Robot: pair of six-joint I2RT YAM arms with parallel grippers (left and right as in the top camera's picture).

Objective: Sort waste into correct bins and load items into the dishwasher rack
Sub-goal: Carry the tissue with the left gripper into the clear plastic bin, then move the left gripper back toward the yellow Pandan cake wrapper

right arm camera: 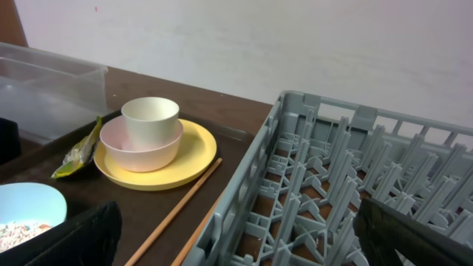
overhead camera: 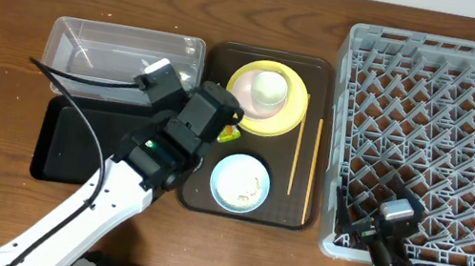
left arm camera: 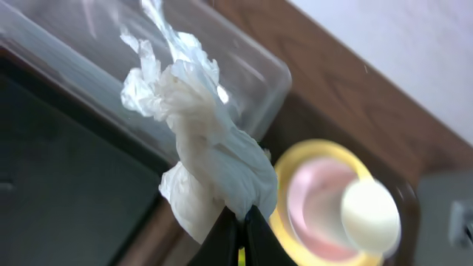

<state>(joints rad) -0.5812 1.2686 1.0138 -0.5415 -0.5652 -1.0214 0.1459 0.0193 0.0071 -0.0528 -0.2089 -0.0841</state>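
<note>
My left gripper (left arm camera: 240, 222) is shut on the crumpled white tissue (left arm camera: 199, 133), held over the near edge of the clear tub (overhead camera: 116, 50) and the black tray (overhead camera: 56, 146). The white cup (overhead camera: 270, 87) stands in the pink bowl (right arm camera: 140, 151) on the yellow plate (overhead camera: 290, 118). The light blue bowl (overhead camera: 239, 182) holds rice crumbs. The snack wrapper (overhead camera: 229, 135) lies beside the plate. Two chopsticks (overhead camera: 296, 157) lie to the right. My right gripper (right arm camera: 236, 229) is open and empty at the near left corner of the grey rack (overhead camera: 440, 138).
The dishes, wrapper and chopsticks sit on a dark brown serving tray (overhead camera: 321, 70) between the bins and the rack. My left arm (overhead camera: 112, 189) reaches in from the front left over the black tray.
</note>
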